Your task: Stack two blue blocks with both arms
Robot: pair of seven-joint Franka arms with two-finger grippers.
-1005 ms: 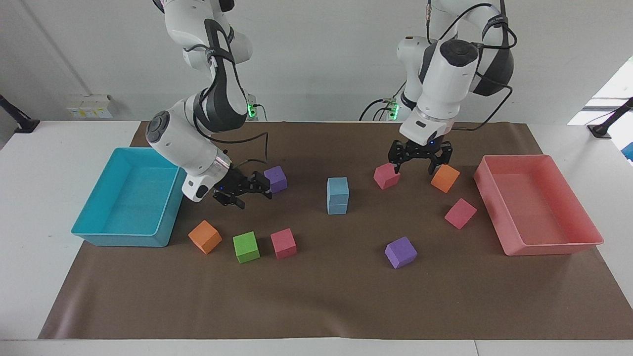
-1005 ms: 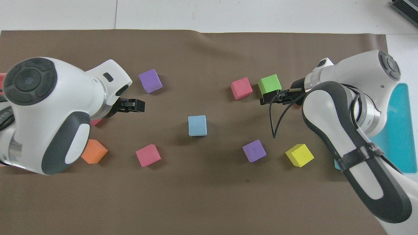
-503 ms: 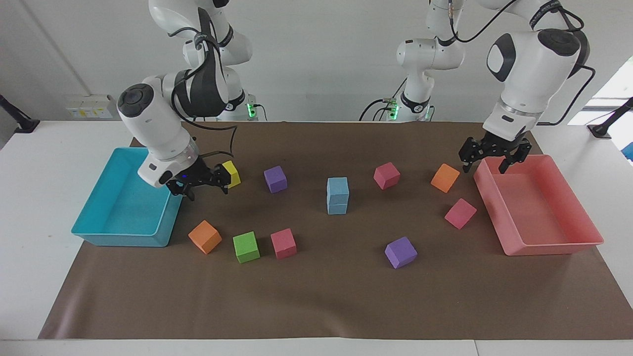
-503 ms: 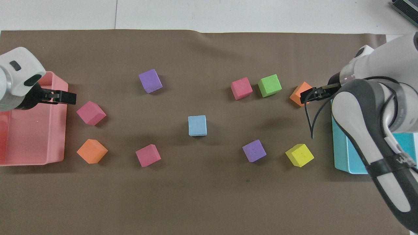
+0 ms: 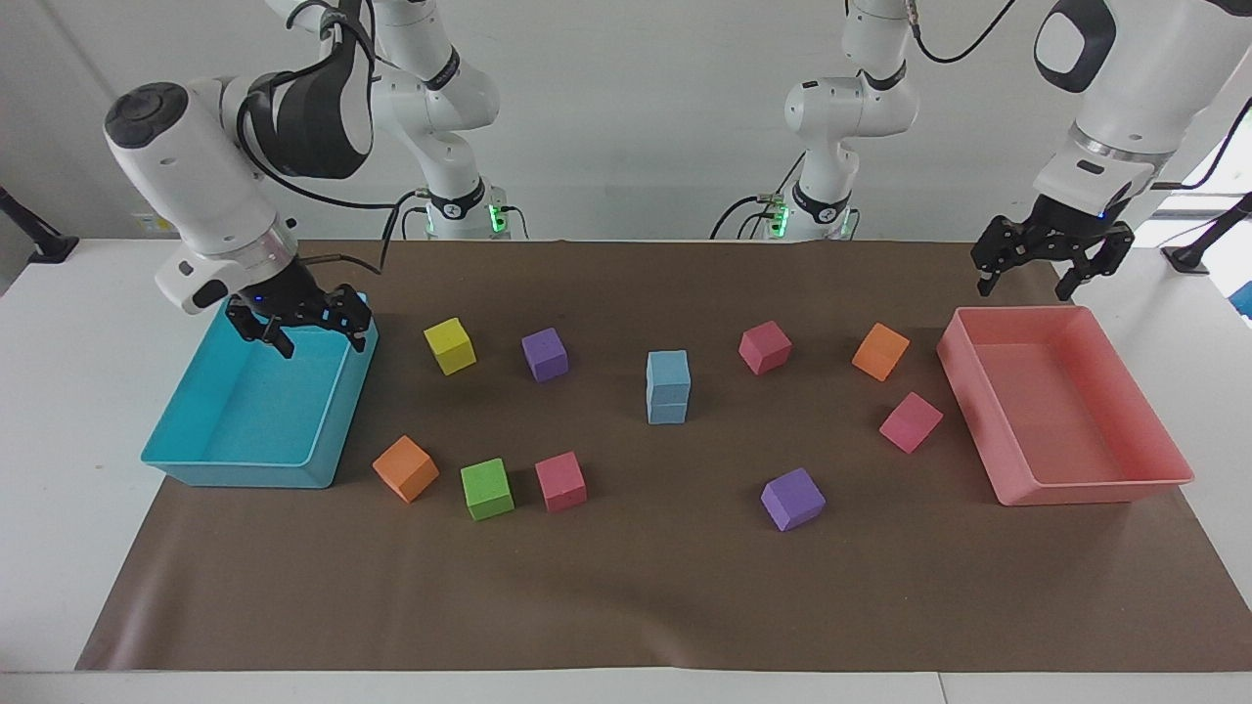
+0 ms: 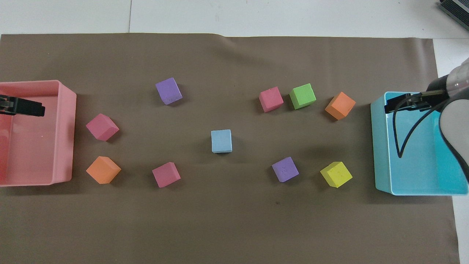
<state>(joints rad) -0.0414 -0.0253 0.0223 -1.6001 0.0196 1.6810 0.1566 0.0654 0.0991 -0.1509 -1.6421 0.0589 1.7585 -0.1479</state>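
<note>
The two blue blocks (image 5: 668, 386) sat stacked mid-table among other cubes, nothing crowding them, while the spread, empty left gripper (image 5: 1052, 256) hung over the pink tray (image 5: 1094, 488) and the spread, empty right gripper (image 5: 301, 318) over the turquoise tray (image 5: 233, 472).

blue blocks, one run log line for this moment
blue blocks: stacked, mid-mat | left tool: open, over pink tray | right tool: open, over turquoise tray

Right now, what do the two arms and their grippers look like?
Both arms are glossy white with rounded joints and dark grey-black bands and caps. Loose black cables loop along them. The right gripper and left gripper are black, skeletal, two-fingered linkages. Green lights glow at both bases.
</note>
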